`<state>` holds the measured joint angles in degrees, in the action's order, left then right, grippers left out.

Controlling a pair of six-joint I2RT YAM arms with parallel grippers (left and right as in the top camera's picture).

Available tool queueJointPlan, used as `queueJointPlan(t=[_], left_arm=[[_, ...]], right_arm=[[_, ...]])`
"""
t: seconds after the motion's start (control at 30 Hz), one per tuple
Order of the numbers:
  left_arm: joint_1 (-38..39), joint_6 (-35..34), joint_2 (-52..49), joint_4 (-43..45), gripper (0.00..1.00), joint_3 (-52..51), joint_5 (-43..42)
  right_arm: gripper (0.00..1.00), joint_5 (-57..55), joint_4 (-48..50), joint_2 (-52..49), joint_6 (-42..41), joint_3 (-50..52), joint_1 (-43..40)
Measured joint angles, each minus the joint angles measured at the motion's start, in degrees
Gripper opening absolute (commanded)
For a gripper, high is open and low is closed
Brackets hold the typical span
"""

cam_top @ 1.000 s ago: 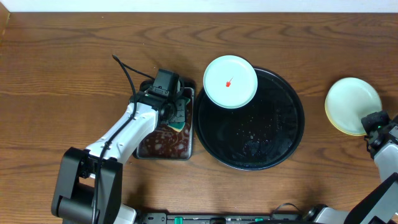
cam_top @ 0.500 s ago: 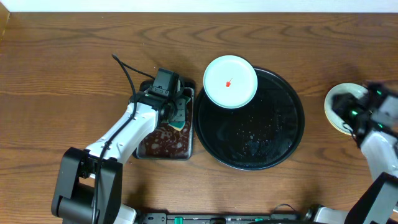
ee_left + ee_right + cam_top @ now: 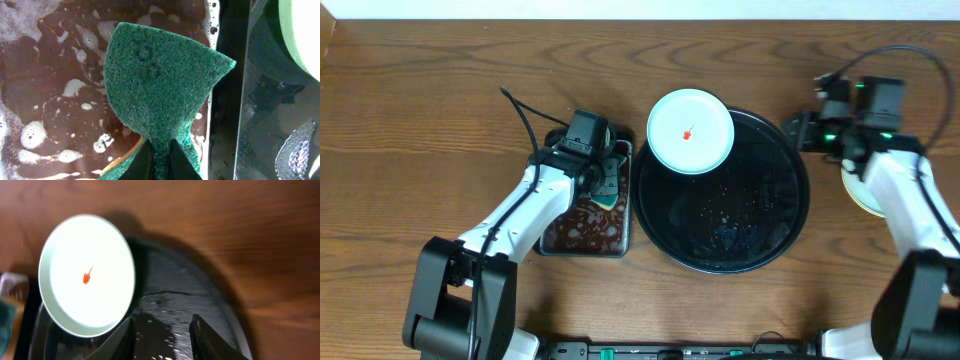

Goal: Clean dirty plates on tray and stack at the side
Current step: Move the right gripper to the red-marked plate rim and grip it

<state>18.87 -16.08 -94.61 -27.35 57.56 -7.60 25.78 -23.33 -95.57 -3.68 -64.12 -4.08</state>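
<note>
Pinching a green scrub pad (image 3: 161,85), our L gripper (image 3: 159,151) sits over the pan (image 3: 582,235) of sudsy brown liquid. Our R gripper (image 3: 162,332), jaws apart, hovers over the far-right rim of the tray (image 3: 770,230); a red-specked plate (image 3: 690,132) lies on its far-left edge.

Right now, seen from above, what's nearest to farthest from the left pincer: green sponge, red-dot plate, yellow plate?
1. Green sponge: gripped in the left pincer.
2. Red-dot plate: on the tray's left edge.
3. Yellow plate: far right, beside the tray.
</note>
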Motion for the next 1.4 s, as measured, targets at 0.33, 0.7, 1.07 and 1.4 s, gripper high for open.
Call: queueJointPlan(t=[0.33, 0.7, 1.07, 1.4], left_arm=[[0.0, 0.0, 0.0, 0.0, 0.07, 0.0, 0.0], [0.0, 0.0, 0.0, 0.1, 0.08, 0.0, 0.0], [0.0, 0.0, 0.0, 0.1, 0.08, 0.0, 0.0], [0.0, 0.0, 0.0, 0.1, 0.07, 0.0, 0.0]], right_arm=[[0.37, 0.2, 11.1, -12.0, 0.2, 0.0, 8.6], [0.04, -2.9, 17.9, -18.9, -4.8, 0.0, 11.1], [0.01, -4.1, 9.5, -16.0, -6.1, -0.3, 10.6], [0.01, -5.8, -10.3, -5.5, -6.1, -0.3, 8.8]])
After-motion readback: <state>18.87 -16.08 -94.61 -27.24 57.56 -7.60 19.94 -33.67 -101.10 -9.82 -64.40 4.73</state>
